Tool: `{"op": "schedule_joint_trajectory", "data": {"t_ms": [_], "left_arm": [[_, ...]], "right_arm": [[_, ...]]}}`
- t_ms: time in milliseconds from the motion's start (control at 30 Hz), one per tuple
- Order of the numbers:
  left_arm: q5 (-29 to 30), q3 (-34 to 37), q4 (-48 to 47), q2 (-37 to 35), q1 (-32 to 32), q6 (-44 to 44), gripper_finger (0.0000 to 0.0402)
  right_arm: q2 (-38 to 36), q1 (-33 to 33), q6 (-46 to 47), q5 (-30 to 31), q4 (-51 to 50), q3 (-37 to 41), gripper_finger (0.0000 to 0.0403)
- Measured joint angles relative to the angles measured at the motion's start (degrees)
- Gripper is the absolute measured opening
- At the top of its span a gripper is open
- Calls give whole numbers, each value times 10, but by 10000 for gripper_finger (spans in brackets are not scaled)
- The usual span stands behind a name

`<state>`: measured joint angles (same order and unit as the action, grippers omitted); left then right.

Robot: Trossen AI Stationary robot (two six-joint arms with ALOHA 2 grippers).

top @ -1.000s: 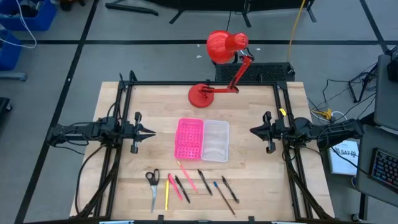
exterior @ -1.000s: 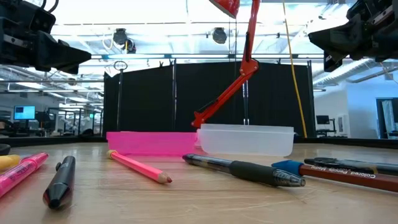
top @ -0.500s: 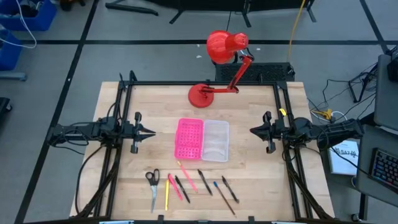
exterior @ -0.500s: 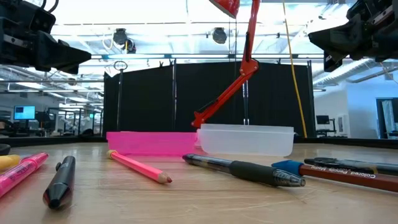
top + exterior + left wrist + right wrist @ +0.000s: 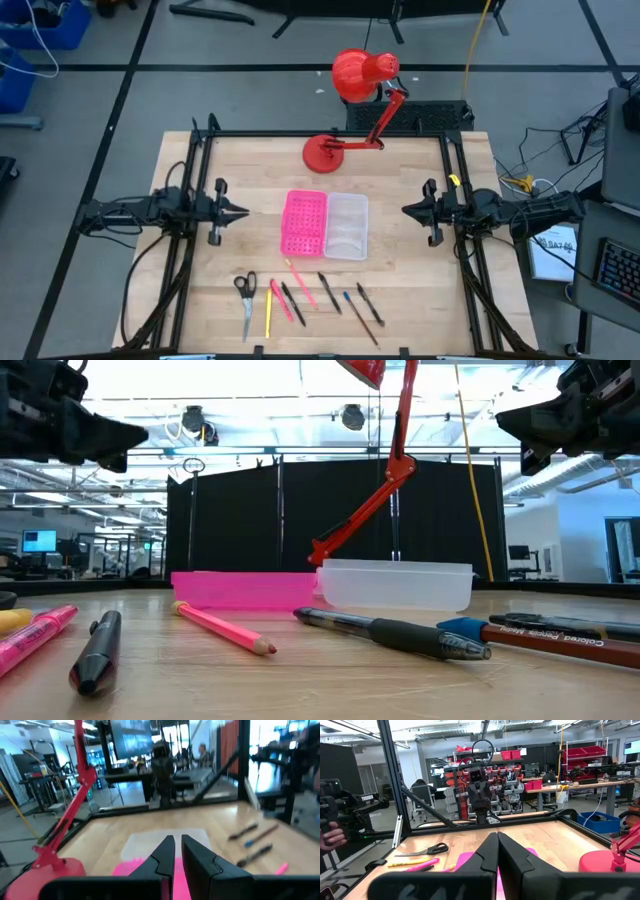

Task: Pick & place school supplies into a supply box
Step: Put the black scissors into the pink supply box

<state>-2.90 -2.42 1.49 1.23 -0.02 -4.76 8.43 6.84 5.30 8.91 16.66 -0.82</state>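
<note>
The supply box lies open at the table's middle, its pink perforated half (image 5: 305, 222) joined to the clear tray (image 5: 347, 225). The school supplies lie in a row near the table's near edge: black-handled scissors (image 5: 245, 291), a yellow pencil (image 5: 268, 314), a pink pencil (image 5: 225, 628), black pens (image 5: 390, 631) and a blue-tipped pen (image 5: 468, 628). My left gripper (image 5: 245, 212) hovers slightly open left of the box, pointing at it. On the box's other side, my right gripper (image 5: 405, 210) hovers shut. Both stay well above the table.
A red desk lamp stands with its base (image 5: 325, 153) on the table's far side, its head (image 5: 360, 75) beyond the far edge. Black frame rails (image 5: 200, 160) run along the left, right and far edges. Bare wood lies between each gripper and the box.
In the low view my left gripper has risen a little. The right arm, the box and the supplies have stayed where they were.
</note>
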Motion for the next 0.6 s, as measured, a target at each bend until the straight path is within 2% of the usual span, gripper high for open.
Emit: {"op": "schedule_joint_trajectory", "data": {"t_ms": [200, 433, 600], "left_arm": [[0, 0, 28, 0, 0, 92, 42], [2, 0, 28, 0, 0, 118, 42], [56, -1, 33, 5, 0, 220, 42]], "right_arm": [[0, 0, 0, 0, 0, 0, 0], [0, 0, 0, 0, 0, 0, 0], [0, 0, -15, 1, 6, 0, 0]]}}
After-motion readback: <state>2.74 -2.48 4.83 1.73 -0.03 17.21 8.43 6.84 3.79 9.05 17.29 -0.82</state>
